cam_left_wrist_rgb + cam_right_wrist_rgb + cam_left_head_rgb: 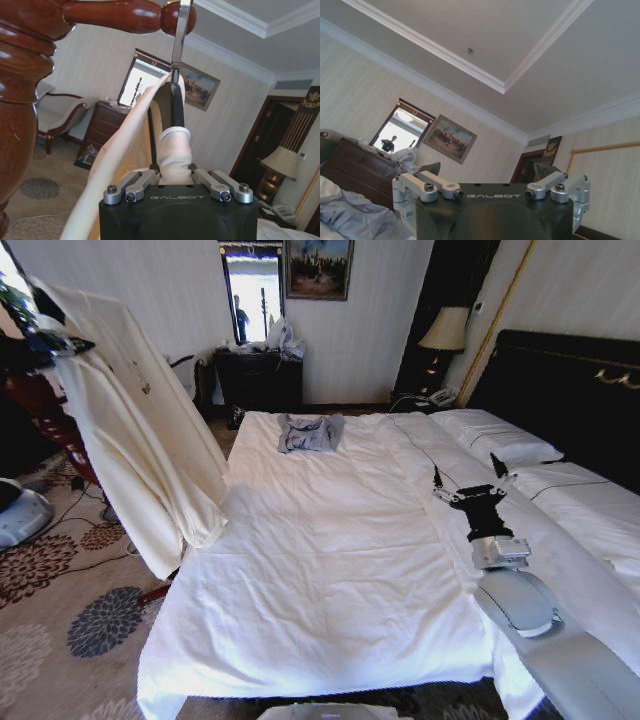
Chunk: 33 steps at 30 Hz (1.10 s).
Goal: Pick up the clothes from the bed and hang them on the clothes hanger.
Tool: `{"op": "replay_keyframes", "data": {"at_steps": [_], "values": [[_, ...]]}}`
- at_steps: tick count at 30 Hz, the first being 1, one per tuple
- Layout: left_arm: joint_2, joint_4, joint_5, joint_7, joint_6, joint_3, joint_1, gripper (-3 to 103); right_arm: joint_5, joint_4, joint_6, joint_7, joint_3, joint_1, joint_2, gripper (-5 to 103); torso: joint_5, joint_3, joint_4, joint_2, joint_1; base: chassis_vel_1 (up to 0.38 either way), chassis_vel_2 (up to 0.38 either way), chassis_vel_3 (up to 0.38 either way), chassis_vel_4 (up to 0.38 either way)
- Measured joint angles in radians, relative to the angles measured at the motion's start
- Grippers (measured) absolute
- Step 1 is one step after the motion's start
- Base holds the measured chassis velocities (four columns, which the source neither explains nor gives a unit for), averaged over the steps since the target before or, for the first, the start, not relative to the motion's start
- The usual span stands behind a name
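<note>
left gripper [175, 172] pinching the cream jacket's [135, 430] collar, the jacket hanging beside the bed [330, 570].
above the gripper, the black hanger [177, 107] hooks on a red wooden post [30, 75]; right gripper [468, 480] spread over the bed.

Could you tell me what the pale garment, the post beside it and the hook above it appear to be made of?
The garment looks like thin soft cloth, matte cream: it drapes in long folds. The post seems turned wood with a glossy dark-red varnish, showing bright highlights. The hook looks like polished metal, mirror-bright. The left gripper is shut on a cloth-wrapped part of the garment.
</note>
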Motion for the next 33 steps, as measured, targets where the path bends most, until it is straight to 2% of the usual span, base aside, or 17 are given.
{"op": "replay_keyframes", "data": {"at_steps": [20, 21, 24, 25, 28, 29, 30, 31, 32, 33], "values": [[-0.05, 0.037, 0.013, -0.023, 0.016, 0.006, 0.017, 18, 0.005, 0.004, -0.002, 0.0, 0.004, 0.005, -0.001, 100, 0.0003, 0.0, 0.0002, 0.0, 0.0, 0.0, 0.0, 0.0, 0.0], [-0.051, 0.033, 0.013, -0.024, 0.018, 0.006, 0.019, 15, 0.005, 0.003, -0.003, 0.0, 0.003, 0.005, -0.001, 100, 0.0004, 0.0, 0.0, 0.0, 0.0, 0.0, 0.0, 0.0, 0.0], [-0.052, 0.028, 0.009, -0.041, 0.04, 0.0, 0.019, 28, 0.005, -0.001, -0.003, 0.0, 0.004, 0.002, 0.0, 100, 0.0001, 0.0, -0.0002, 0.0, 0.0, 0.0, 0.0, 0.0, 0.0], [-0.052, 0.028, 0.009, -0.041, 0.04, 0.0, 0.019, 28, 0.005, -0.001, -0.003, 0.0, 0.004, 0.002, 0.0, 100, 0.0001, 0.0, -0.0002, 0.0, 0.0, 0.0, 0.0, 0.0, 0.0], [-0.054, 0.034, 0.015, -0.045, 0.057, -0.001, 0.0, 39, 0.0, -0.01, -0.003, 0.0, -0.003, 0.003, 0.006, 100, 0.0, 0.0, 0.0, 0.0, 0.0, 0.0, 0.0, 0.0, 0.0], [-0.054, 0.034, 0.015, -0.045, 0.057, -0.001, 0.0, 39, 0.0, -0.01, -0.003, 0.0, -0.003, 0.003, 0.006, 100, 0.0, 0.0, 0.0, 0.0, 0.0, 0.0, 0.0, 0.0, 0.0], [-0.054, 0.033, 0.016, -0.045, 0.057, -0.001, -0.001, 44, 0.0, -0.01, -0.003, 0.0, -0.004, 0.004, 0.006, 100, 0.0001, 0.0, -0.0001, 0.0, 0.0, 0.0, 0.0, 0.0, 0.0], [-0.053, 0.03, 0.02, -0.046, 0.06, -0.004, -0.006, 44, -0.003, -0.013, -0.003, 0.0, -0.008, 0.005, 0.009, 100, 0.0002, 0.0, -0.0002, 0.0, 0.0, 0.0, 0.0, 0.0, 0.0], [-0.048, 0.025, 0.021, -0.048, 0.069, -0.008, -0.009, 56, -0.005, -0.014, -0.002, 0.0, -0.012, 0.006, 0.01, 100, 0.0001, 0.0, -0.0002, 0.0, 0.0, 0.0, 0.0, 0.0, 0.0], [-0.043, 0.02, 0.021, -0.051, 0.076, -0.015, -0.01, 61, -0.008, -0.015, -0.002, 0.0, -0.014, 0.007, 0.011, 100, 0.0002, 0.0, -0.0002, 0.0, 0.0, 0.0, 0.0, 0.0, 0.0]]}}
